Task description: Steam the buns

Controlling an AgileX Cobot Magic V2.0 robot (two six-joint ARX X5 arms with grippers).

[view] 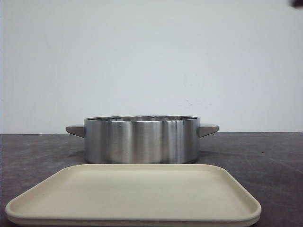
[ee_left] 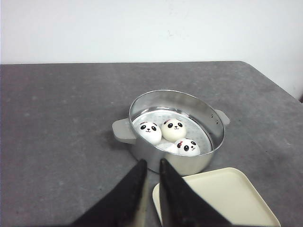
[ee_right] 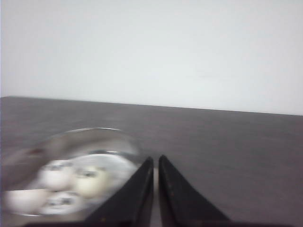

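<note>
A steel steamer pot (view: 142, 139) with two grey handles stands mid-table. In the left wrist view the pot (ee_left: 182, 163) holds white panda-faced buns: one (ee_left: 150, 132), a second (ee_left: 173, 129) and a third (ee_left: 189, 147) show faces, and a bit of white between them (ee_left: 166, 146) may be a fourth. My left gripper (ee_left: 151, 163) hovers apart from the pot's near wall, fingers almost together and empty. My right gripper (ee_right: 155, 158) is shut and empty beside the blurred pot (ee_right: 94, 135), where several buns (ee_right: 90, 182) show. The front view shows neither gripper.
An empty cream rectangular tray (view: 132, 194) lies just in front of the pot, and also shows in the left wrist view (ee_left: 227, 198). The dark grey table (ee_left: 61, 118) runs to a white wall behind, and its far right corner (ee_left: 246, 64) is rounded.
</note>
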